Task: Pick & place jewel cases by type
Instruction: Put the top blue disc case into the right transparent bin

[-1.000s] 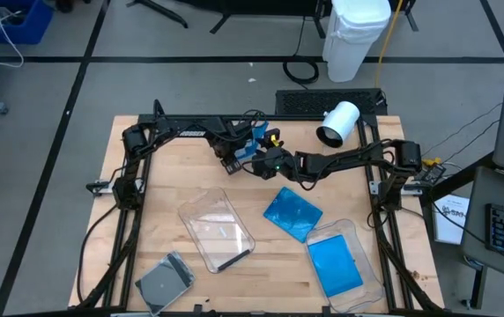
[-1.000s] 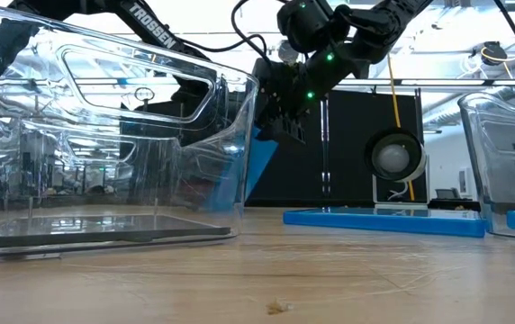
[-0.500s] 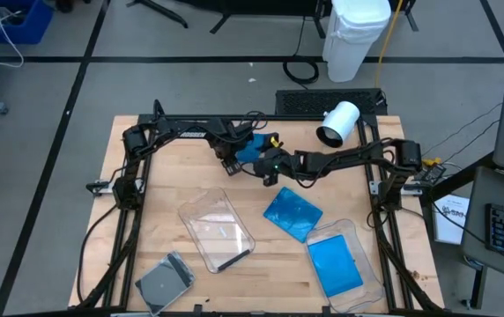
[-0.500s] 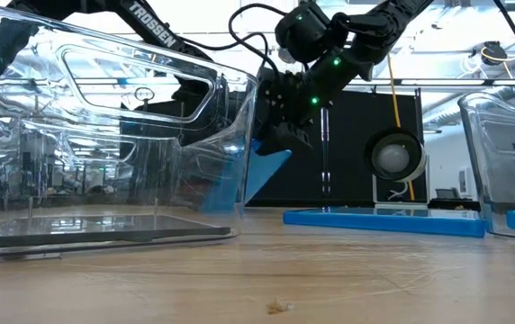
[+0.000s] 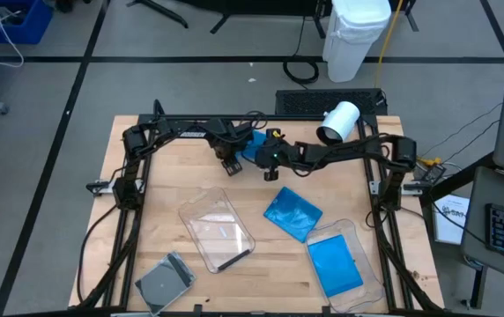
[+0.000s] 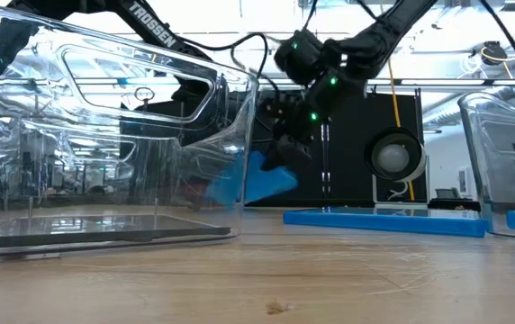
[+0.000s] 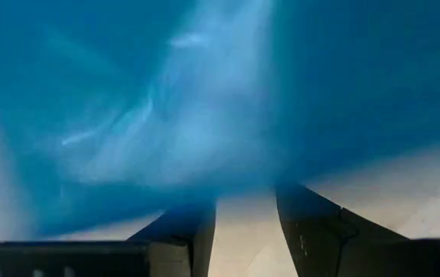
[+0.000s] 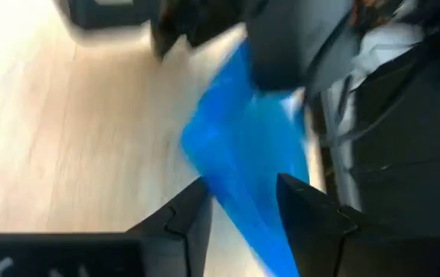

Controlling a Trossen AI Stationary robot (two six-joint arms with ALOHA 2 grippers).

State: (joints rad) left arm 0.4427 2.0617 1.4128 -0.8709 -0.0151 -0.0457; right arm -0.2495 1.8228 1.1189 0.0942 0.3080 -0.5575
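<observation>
Blue case (image 5: 254, 147) held up between two grippers.
Left gripper (image 5: 234, 158) is part open at it; right gripper (image 5: 268, 163) has its fingers around its edge, grip unclear.

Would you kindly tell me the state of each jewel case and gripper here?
Held blue case: airborne, tilted.
Left gripper: part open at it.
Right gripper: at the same case.
Second blue case: flat on table.
Third blue case: inside right tub.
Dark case: inside left tub.
Grey case: on table.
</observation>
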